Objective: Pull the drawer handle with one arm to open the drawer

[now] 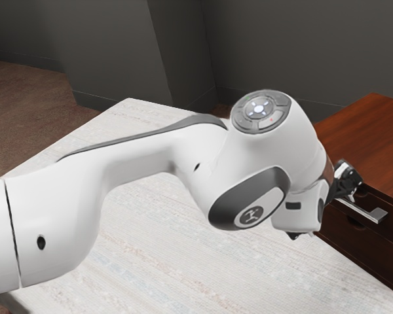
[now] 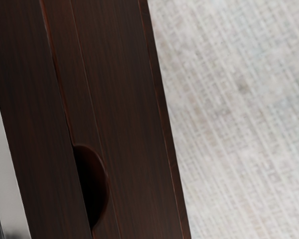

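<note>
Nearest in the exterior view, the foreground is being taken up by the white arm (image 1: 118,190). It is being carried in from the exterior view's left and stretched toward its right across the table (image 1: 183,281), a pale surface with a woven look. The arm's bulky wrist housing, topped by a round grey cap, is being held between the camera and the hand. Most of the gripper (image 1: 351,186) is being screened by it, and a small dark-and-silver part is being shown past the housing's right side. Whether the jaws are being held spread or pressed together cannot be told, nor whether anything is being pinched.

The gripper is being held right at the left end of the drawer handle (image 1: 367,210), a silver bar being carried on the front of the dark wood drawer (image 1: 363,243) at the right of the table. Contact between the two cannot be made out. The reddish-brown cabinet (image 1: 373,131) around the drawer is being cut off by the picture's right edge, and how far the drawer is being drawn out is hard to judge.

From the wrist camera, a dark wood panel (image 2: 114,99) with lengthwise grooves is being viewed from close up, with a half-round recess (image 2: 92,189) sunk into it. The woven tabletop is being seen along one flank of the panel. A blurred grey strip (image 2: 2,189) is being seen along the other, and what it is cannot be told.

Farthest off, a brown floor (image 1: 26,111) and grey walls (image 1: 281,39) are being shown behind the table.
</note>
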